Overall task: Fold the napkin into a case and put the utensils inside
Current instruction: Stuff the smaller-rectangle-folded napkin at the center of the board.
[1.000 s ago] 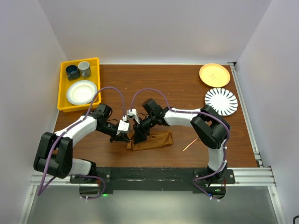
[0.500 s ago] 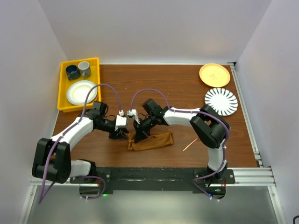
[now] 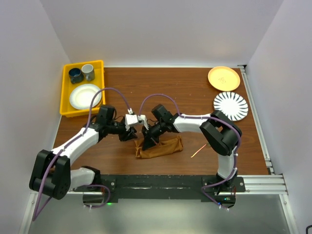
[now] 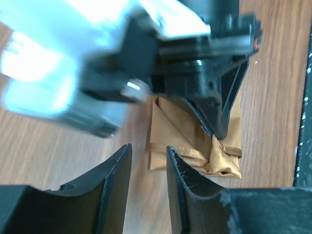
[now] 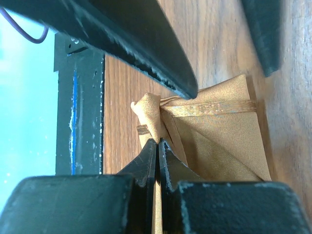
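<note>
The right pincer (image 5: 157, 146) is pressed together on the rust-brown cloth napkin (image 3: 163, 146). Its two black fingertips meet over the bunched left end of the cloth, with a thin sliver of fabric caught between them. The left pincer (image 4: 148, 148) is partly spread and holds nothing. Bare wood shows in the gap between its fingers, and it hangs just off the napkin's left end, apart from the cloth.

The napkin lies folded into a narrow strip close to the near edge of the wooden counter (image 3: 185, 92), about midway along that edge. A thin copper-coloured utensil (image 3: 198, 151) lies alone on the wood to the right of the napkin, apart from it.

One second ago the states were reversed: the left pincer was closed at the napkin's left end and the right one stood spread above it. Since then the left pincer has let go and moved toward the far side, and the right one has clamped shut. The cloth sits slightly further right than before, while the utensil has not moved.

A yellow plastic tray (image 3: 66, 92) in the far left corner holds a white plate (image 3: 85, 96) and two cups (image 3: 82, 73). A yellow plate (image 3: 224, 78) and a white striped plate (image 3: 230, 106) sit by the far right corner.
</note>
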Controlling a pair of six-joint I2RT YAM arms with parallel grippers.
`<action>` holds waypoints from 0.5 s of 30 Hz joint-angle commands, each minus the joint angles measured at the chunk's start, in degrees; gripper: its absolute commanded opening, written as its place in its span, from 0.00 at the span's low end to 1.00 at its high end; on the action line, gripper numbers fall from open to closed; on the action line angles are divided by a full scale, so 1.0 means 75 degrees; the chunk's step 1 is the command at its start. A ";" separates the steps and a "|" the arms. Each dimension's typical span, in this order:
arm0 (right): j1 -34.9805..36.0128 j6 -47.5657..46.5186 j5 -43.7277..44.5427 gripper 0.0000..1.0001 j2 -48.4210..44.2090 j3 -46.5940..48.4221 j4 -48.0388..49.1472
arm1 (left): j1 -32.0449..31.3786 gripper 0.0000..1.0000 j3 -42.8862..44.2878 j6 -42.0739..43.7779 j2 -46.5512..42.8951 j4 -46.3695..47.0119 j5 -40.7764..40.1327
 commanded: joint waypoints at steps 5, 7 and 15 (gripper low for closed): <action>-0.0009 0.0085 0.0037 0.00 -0.0395 -0.0080 0.0273 | -0.0593 0.44 -0.0945 0.1443 -0.0745 0.0755 -0.0361; -0.0009 0.0097 0.0049 0.00 -0.0383 -0.0091 0.0273 | -0.0617 0.45 -0.0806 0.1549 -0.0594 0.0592 -0.0267; -0.0009 0.0108 0.0072 0.00 -0.0383 -0.0091 0.0238 | -0.0675 0.47 -0.0676 0.1421 -0.0159 0.0485 0.0202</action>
